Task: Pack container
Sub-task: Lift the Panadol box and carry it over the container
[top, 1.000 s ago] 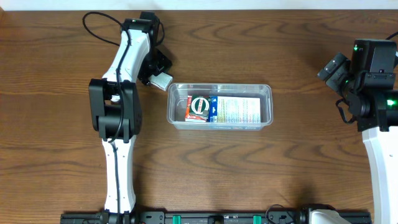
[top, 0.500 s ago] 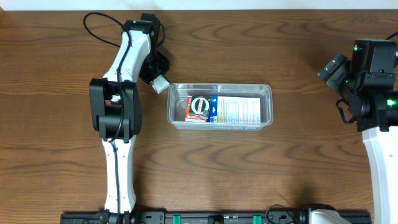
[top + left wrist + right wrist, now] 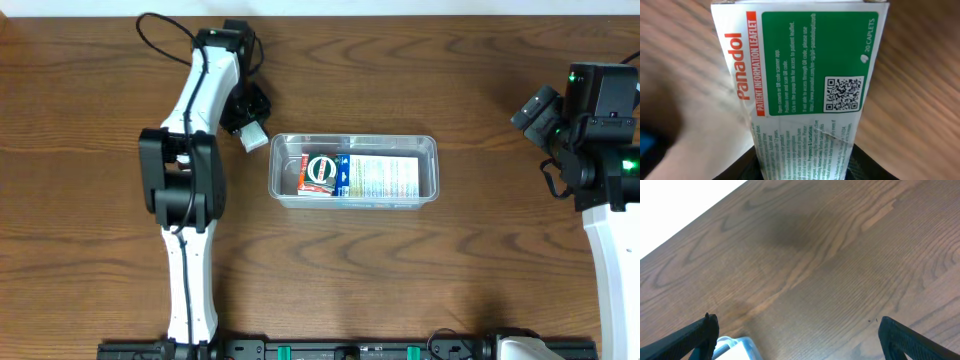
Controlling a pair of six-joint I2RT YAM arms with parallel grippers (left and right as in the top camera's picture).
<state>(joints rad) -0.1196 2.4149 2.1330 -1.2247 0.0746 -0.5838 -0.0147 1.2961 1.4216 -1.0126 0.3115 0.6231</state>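
The clear plastic container (image 3: 354, 170) sits mid-table and holds a blue-and-white box (image 3: 375, 176) and a small round-labelled item (image 3: 320, 172). My left gripper (image 3: 252, 132) is shut on a white and green Panadol box (image 3: 254, 136), just left of the container's top-left corner. The box fills the left wrist view (image 3: 800, 90), held between the dark fingers at the bottom. My right gripper (image 3: 797, 332) is open and empty over bare wood at the far right. A corner of the container (image 3: 737, 347) shows at its lower left.
The left arm (image 3: 185, 180) runs along the left side of the table. The right arm (image 3: 600, 140) stands at the right edge. The table's far edge lies close behind the left gripper.
My left gripper with the Panadol box has shifted slightly left and away from the container's corner. The right arm has not moved.
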